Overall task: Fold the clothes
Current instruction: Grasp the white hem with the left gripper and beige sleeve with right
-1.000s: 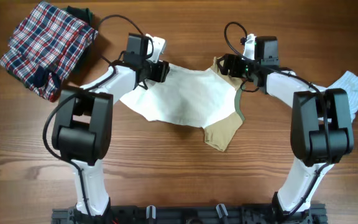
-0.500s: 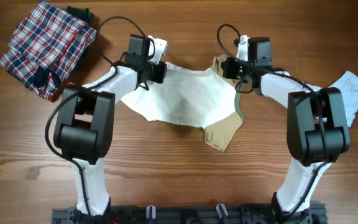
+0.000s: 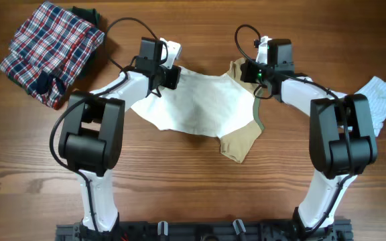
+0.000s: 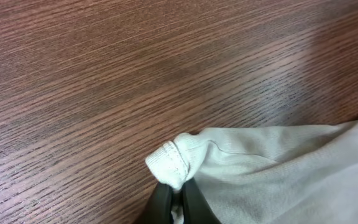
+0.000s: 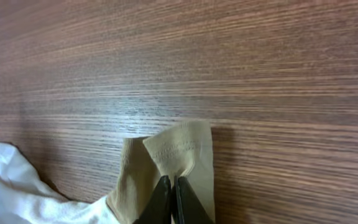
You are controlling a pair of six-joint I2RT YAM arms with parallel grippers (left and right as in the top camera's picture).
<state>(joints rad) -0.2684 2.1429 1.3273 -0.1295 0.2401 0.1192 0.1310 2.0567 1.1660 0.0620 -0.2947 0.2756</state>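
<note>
Spread across the far middle of the table: the cream-white top, lying mostly flat, with a tan sleeve reaching out at its near right and a thin olive edge beside it. Pinched tight in the left hand, at the top's far left, a stitched cream corner bunched above the closed fingertips. Clamped the same way in the right hand, at the far right, a tan hemmed corner. Near the table's right edge, a crumpled pale blue striped garment, partly behind the right arm. At the far left corner, a plaid garment.
</note>
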